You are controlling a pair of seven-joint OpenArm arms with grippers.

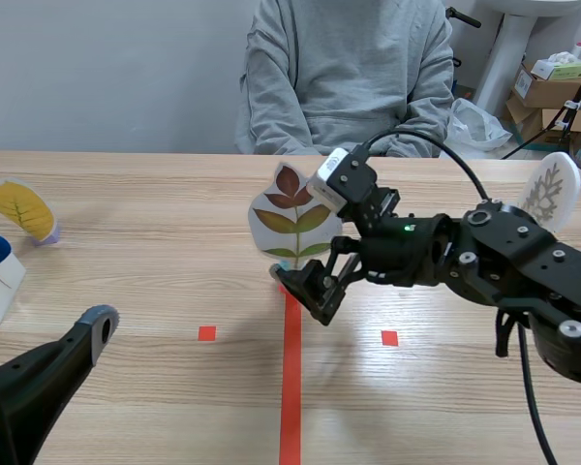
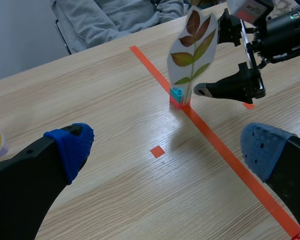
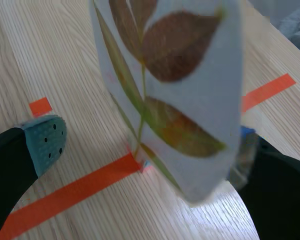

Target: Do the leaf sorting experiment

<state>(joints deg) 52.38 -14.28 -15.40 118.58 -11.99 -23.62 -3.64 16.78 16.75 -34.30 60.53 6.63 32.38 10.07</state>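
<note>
1. Pale wooden table (image 1: 155, 291) runs away toward a person (image 1: 344, 73) in a grey top seated at the far side.
2. The leaf card (image 1: 292, 218), white with red-brown and green leaflets, stands upright on a small blue-and-red base (image 2: 177, 96) partway along the orange-red tape line (image 1: 290, 387).
3. The right gripper (image 1: 310, 289) is low at the card's foot, fingers spread to either side. In the right wrist view the green pad (image 3: 44, 142) is well clear of the card, while the other finger is much nearer and blurred. I see no pinch.
4. The left gripper (image 2: 167, 150) hangs low over the near left of the table, blue pads wide apart with nothing between them.
5. A yellow leaf card (image 1: 21, 208) stands far left and a white leaf card (image 1: 550, 191) far right.
6. Risk: the card sits off-centre between the fingers, so on closing the nearer finger would likely meet it first and push it over or slide the light base off the tape.
7. Risk: the sheet looks thin, so a grip high above the base may bend it rather than hold it.
</note>
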